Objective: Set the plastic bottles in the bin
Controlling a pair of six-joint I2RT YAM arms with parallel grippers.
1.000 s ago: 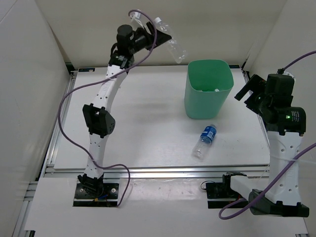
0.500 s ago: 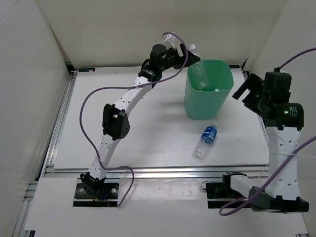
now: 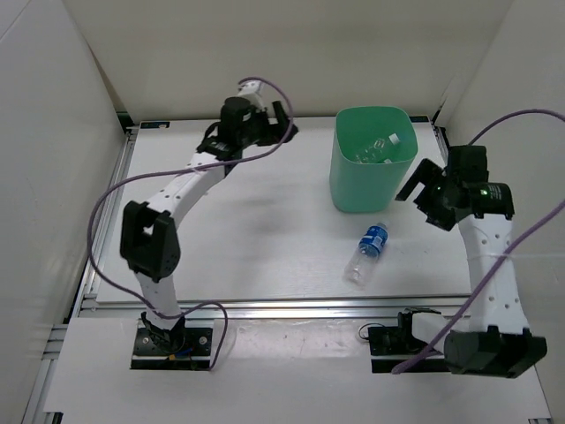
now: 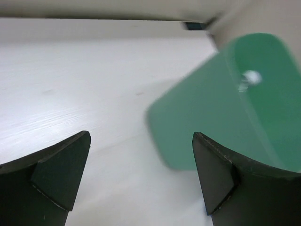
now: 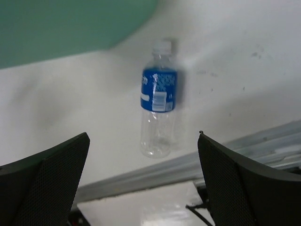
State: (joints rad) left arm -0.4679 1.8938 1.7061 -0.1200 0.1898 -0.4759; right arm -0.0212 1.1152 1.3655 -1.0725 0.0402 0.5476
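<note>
Seen from above, the bin [image 3: 362, 187] stands upright toward the far right of the counter [image 3: 247, 230], with clear bottles [image 3: 378, 150] lying inside it. One blue-labelled bottle [image 3: 367, 252] lies on its side on the counter just in front of the bin. The left end effector [image 3: 287, 124] hangs near the far edge, well left of the bin. The right end effector [image 3: 417, 185] hovers just right of the bin, above the lying bottle and to its right. At the left wrist, the fingers [image 4: 56, 179] stand wide apart with nothing between them, and the bin [image 4: 211, 127] is blurred ahead on the right. At the right wrist, the fingers [image 5: 47, 183] are likewise spread and empty. The bottle [image 5: 159, 108] lies beyond the gap between them, its cap toward the bin [image 5: 70, 28].
</note>
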